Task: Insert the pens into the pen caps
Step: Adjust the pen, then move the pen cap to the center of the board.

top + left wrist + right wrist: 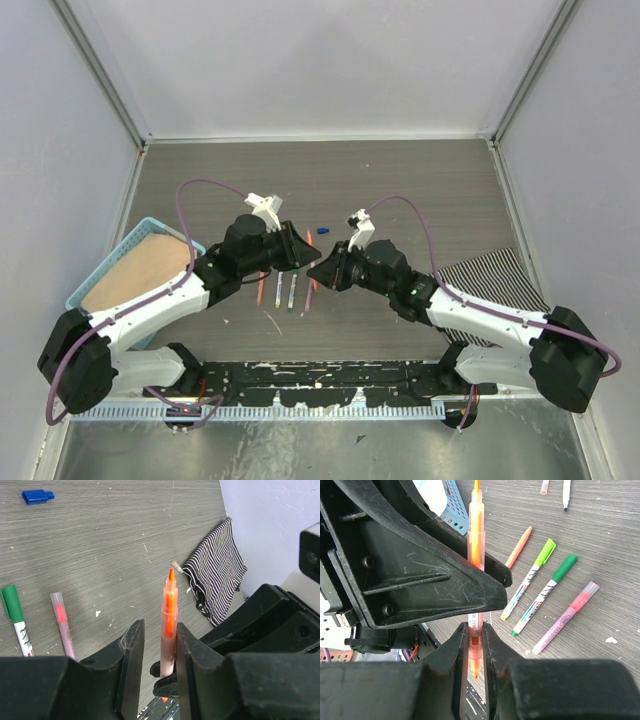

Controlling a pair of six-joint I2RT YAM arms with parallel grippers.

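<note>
An orange pen (170,600) with a tip at each end is held in the air between the two grippers. My right gripper (475,630) is shut on its lower barrel. My left gripper (157,630) stands open around the same pen (475,525); the barrel leans on one finger, with a gap to the other. In the top view both grippers, left (297,248) and right (322,268), meet at mid-table. An orange pen (519,547), a light-green-capped pen (530,580), a green-capped pen (547,592) and a pink pen (565,617) lie on the table. A blue cap (37,496) lies apart from them.
A blue basket (101,263) with a beige pad inside sits at the left. A striped cloth (490,280) lies at the right. A white pen with a dark tip (566,492) and a small pale cap (545,486) lie farther back.
</note>
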